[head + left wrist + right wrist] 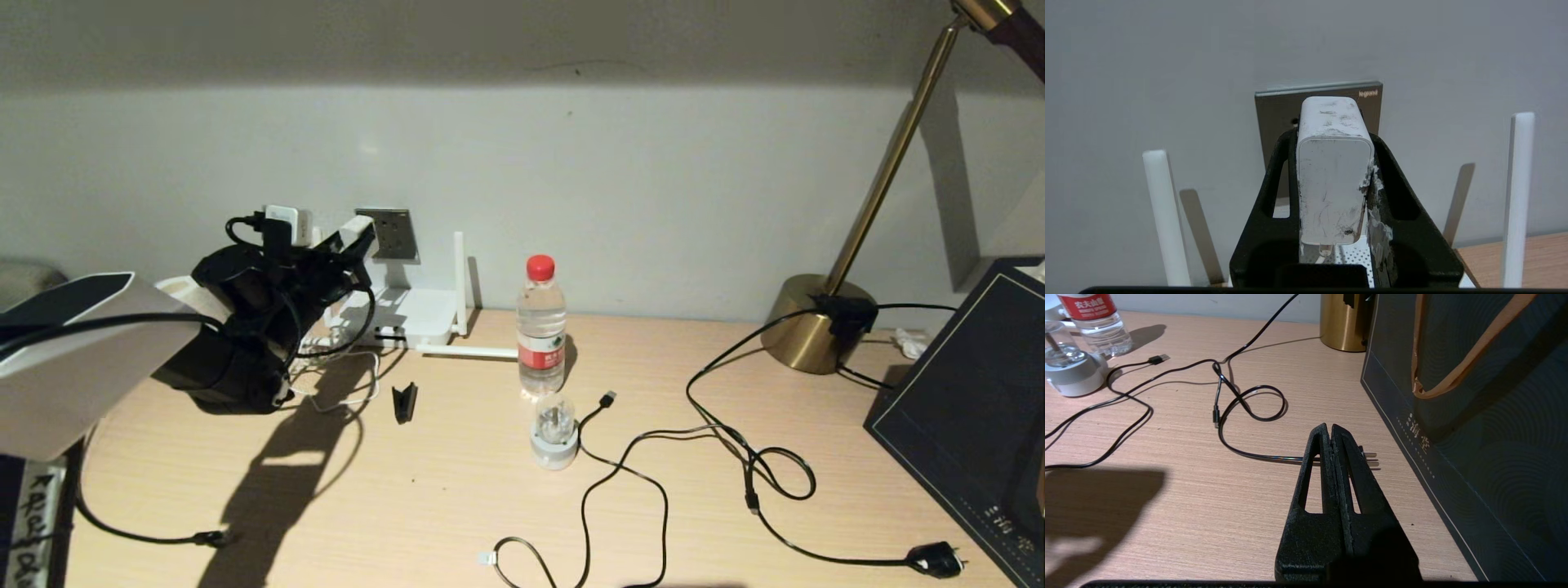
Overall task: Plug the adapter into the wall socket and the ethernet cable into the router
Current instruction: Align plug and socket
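Note:
My left gripper (1334, 134) is shut on the white adapter (1333, 188), one black finger on each side. The adapter is held level and points straight at the grey wall socket (1278, 110). Its far end is still a little short of the plate and its plug face is hidden. In the head view the adapter (357, 231) sits at the socket's (393, 234) left edge, above the white router (412, 318). The ethernet cable's clear-tipped plug (487, 559) lies near the table's front edge. My right gripper (1329, 426) is shut and empty, well above the table.
Two router antennas (1165, 216) stand upright on either side of the adapter. A water bottle (540, 327) and a round white-and-clear plug piece (555, 433) stand mid-table. Loose black cables, a USB end (608, 398) and a mains plug (1370, 457) lie at right, by a brass lamp base (812, 322) and a dark bag (963, 408).

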### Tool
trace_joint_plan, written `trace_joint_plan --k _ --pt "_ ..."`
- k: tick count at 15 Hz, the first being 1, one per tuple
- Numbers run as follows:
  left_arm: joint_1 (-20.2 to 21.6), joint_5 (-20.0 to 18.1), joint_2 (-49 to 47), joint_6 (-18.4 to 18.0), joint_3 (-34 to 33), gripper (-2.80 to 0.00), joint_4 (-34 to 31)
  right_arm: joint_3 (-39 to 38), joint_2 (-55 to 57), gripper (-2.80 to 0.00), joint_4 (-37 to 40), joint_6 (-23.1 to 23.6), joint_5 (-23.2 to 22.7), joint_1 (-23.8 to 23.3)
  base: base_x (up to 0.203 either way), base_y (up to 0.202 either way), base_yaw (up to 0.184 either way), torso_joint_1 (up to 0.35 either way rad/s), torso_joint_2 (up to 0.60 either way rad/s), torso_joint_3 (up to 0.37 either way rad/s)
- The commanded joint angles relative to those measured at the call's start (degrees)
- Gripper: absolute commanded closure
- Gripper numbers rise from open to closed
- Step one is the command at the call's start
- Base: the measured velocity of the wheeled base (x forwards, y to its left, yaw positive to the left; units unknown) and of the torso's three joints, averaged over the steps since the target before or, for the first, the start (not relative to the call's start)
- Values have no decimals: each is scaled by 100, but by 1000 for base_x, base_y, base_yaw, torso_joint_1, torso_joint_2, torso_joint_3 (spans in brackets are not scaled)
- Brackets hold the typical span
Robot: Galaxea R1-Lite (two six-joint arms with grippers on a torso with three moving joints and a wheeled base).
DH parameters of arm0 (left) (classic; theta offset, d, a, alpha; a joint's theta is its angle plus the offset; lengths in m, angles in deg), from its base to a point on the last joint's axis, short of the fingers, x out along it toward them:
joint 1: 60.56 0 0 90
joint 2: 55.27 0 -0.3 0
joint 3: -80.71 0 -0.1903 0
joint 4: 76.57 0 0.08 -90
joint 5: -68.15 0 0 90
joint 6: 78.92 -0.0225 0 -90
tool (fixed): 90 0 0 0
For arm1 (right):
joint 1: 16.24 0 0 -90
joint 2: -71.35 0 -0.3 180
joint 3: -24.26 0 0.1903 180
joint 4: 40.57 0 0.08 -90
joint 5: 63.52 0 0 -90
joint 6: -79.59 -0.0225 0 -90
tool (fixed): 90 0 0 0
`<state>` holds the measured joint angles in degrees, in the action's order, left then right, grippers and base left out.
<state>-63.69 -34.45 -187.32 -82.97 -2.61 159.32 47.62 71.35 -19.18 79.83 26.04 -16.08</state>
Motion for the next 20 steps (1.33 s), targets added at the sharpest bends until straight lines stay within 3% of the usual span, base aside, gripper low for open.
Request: trace_joint_plan --k 1,20 --pt "-3 2 -77 0 16 0 45 -62 0 0 -4 2 0 2 0 0 0 0 0 0" --pt "41 54 -285 150 139 0 43 -62 0 0 -4 2 0 2 0 0 0 0 0 0"
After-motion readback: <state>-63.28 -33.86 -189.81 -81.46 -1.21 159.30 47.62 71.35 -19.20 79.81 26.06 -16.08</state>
